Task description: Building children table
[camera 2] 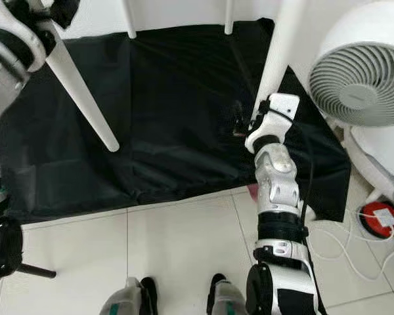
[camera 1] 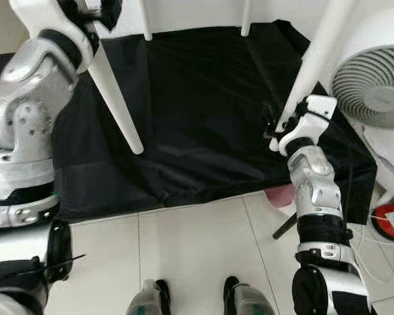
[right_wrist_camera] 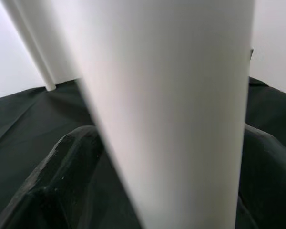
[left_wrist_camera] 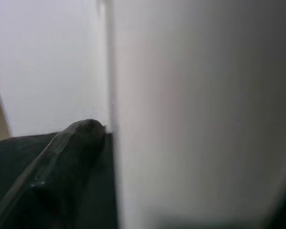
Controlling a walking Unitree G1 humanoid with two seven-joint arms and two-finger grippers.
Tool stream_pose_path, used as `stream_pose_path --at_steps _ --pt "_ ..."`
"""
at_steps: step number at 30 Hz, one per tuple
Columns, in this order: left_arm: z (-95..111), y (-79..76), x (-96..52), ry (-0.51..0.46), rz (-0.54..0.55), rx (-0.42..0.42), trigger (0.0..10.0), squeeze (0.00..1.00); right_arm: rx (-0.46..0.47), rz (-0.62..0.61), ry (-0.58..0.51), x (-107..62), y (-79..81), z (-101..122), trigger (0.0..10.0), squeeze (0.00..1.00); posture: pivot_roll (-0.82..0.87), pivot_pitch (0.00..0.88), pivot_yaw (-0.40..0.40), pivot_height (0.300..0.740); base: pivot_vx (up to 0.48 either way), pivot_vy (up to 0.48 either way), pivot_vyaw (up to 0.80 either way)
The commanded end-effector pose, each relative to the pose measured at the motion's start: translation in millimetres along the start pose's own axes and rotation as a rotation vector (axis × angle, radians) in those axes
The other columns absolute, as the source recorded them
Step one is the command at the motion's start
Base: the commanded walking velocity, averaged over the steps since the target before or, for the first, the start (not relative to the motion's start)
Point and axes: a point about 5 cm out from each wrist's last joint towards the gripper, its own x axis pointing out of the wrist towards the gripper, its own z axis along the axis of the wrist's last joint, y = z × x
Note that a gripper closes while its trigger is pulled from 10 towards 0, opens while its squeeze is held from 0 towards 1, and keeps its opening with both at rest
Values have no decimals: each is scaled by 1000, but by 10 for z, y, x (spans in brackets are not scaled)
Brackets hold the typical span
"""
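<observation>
L arm raised, elbow bent; left pincer [camera 1: 95, 13] clamped on front-left table leg [camera 1: 118, 105] near its top. R arm stretched fwd, right pincer [camera 1: 276, 131] gripping front-right table leg [camera 1: 312, 62] low down. Legs stand on black cloth [camera 1: 203, 111] over table top [camera 1: 197, 249]. White fan [camera 1: 371, 79] by cloth's right edge.

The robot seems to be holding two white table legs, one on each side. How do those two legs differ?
The left leg slants with its foot toward the middle of the black cloth; the right leg slants the other way. The left gripper holds the left leg high up, far from its foot, while the right gripper holds the right leg low, near its foot. Both are white, tapered and over the cloth.
</observation>
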Motion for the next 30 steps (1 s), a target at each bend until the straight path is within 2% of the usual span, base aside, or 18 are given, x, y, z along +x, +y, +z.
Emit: stream_pose_path --at_steps 1,3,5,10,12,14,15,18,20,21,23,25,30 --pt "-11 85 -86 21 6 89 10000 0 9 -13 -4 -54 -34 -25 10000 0 -89 129 76 740 0 0 0" --pt "-28 169 -148 36 35 128 10000 0 -1 -13 2 -77 -42 -44 10000 0 -89 129 76 740 0 0 0" --pt "-28 169 -148 36 35 128 10000 0 -1 -13 2 -77 -42 -44 10000 0 -89 129 76 740 0 0 0" --pt "-4 329 -413 42 35 206 10000 0 -15 -4 -12 -121 -69 -68 10000 0 -64 126 60 740 0 0 0" --pt "-2 319 -465 38 7 206 10000 0 -27 0 -12 -131 -73 -76 10000 0 -56 126 55 740 0 0 0" --pt "-4 280 -579 30 -57 173 10000 0 -38 5 -19 -157 -83 -88 10000 0 -50 124 53 740 0 0 0" --pt "-4 280 -579 30 -57 173 10000 0 -38 5 -19 -157 -83 -88 10000 0 -50 124 53 740 0 0 0" --pt "-65 259 -751 35 -123 133 10000 0 -48 19 -28 -205 -97 -108 10000 0 -50 124 53 740 0 0 0" --pt "-90 259 -798 33 -137 125 10000 0 -50 20 -32 -220 -106 -115 10000 0 -50 124 53 740 0 0 0" --pt "-90 259 -798 33 -137 125 10000 0 -50 20 -32 -220 -106 -115 10000 0 -50 124 53 740 0 0 0" --pt "-138 211 -921 0 -195 152 10000 0 -49 16 -49 -265 -139 -124 10000 0 -37 124 48 740 0 0 0" --pt "-175 195 -977 -8 -219 163 10000 0 -47 14 -59 -290 -149 -127 10000 0 -39 125 51 740 0 0 0" --pt "-316 218 -1073 23 -230 160 10000 0 -57 14 -94 -368 -169 -132 10000 0 -40 125 54 740 0 0 0"
